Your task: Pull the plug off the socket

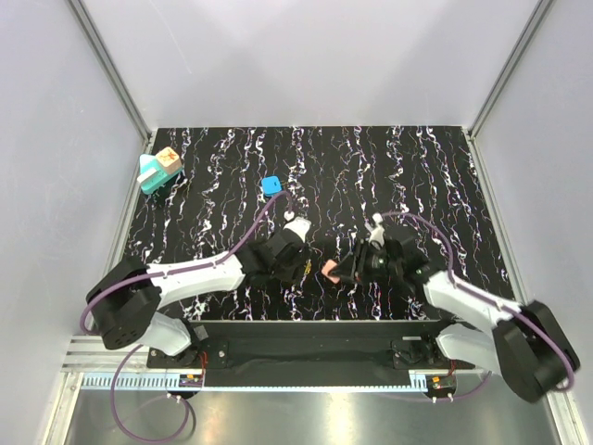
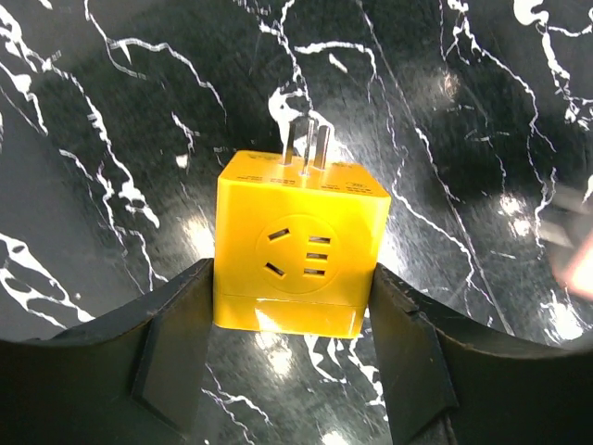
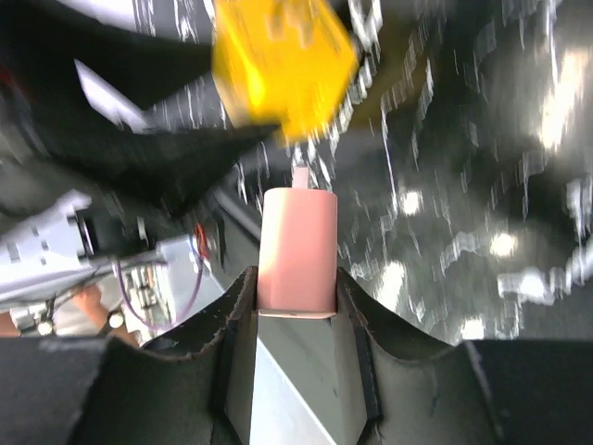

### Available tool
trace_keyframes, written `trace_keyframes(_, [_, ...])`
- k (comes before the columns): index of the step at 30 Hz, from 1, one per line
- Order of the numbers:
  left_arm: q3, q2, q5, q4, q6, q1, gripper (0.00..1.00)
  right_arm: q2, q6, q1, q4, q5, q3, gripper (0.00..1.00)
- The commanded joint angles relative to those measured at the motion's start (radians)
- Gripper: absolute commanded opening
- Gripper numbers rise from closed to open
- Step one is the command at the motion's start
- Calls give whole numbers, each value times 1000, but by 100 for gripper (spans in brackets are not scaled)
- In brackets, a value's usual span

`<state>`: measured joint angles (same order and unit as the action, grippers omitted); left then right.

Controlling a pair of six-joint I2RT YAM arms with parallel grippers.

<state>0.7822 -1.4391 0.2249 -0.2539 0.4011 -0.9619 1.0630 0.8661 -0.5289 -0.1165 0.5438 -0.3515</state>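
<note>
Plug (image 1: 168, 159), the salmon block, is off the yellow socket; left pincer (image 2: 295, 278) grips yellow cube (image 2: 301, 246), right pincer (image 3: 296, 287) grips salmon block (image 3: 296, 246).

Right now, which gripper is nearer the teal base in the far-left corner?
Left. The left gripper, holding the yellow cube, is mid-table, right of the teal base; the right gripper, holding the pink block, is farther right.

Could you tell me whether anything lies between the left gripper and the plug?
Nothing visible lies between the left gripper and the plug; the blue block sits clear of that line. The gripper itself is shut on a yellow cube.
</note>
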Motion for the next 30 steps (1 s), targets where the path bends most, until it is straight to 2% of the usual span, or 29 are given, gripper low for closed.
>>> trace_keyframes(1, [-69,-7,-65,-171,77,-17,18,141,-84,38,-69,18,-134,0])
trace_keyframes(5, [-95,55,-19,-169,113,-26,52,288,-82,116,-109,54,-289,0])
trace_keyframes(9, [-109,172,-13,-170,122,-26,65,445,-131,133,-136,42,-443,0])
trace_keyframes(15, [-63,319,4,-203,102,-15,67,745,-136,133,-253,74,-691,0])
trace_keyframes(21, [-84,302,-10,-194,81,8,66,1011,-78,129,-291,88,-949,0])
trace_keyframes(22, [-90,301,-10,-191,82,8,63,1064,-58,127,-298,99,-975,0])
trace_keyframes(25, [-127,319,-4,-150,87,9,59,1144,-56,110,-288,85,-1092,0])
trace_keyframes(30, [-135,333,-2,-140,90,12,59,1229,-36,92,-221,44,-1195,1])
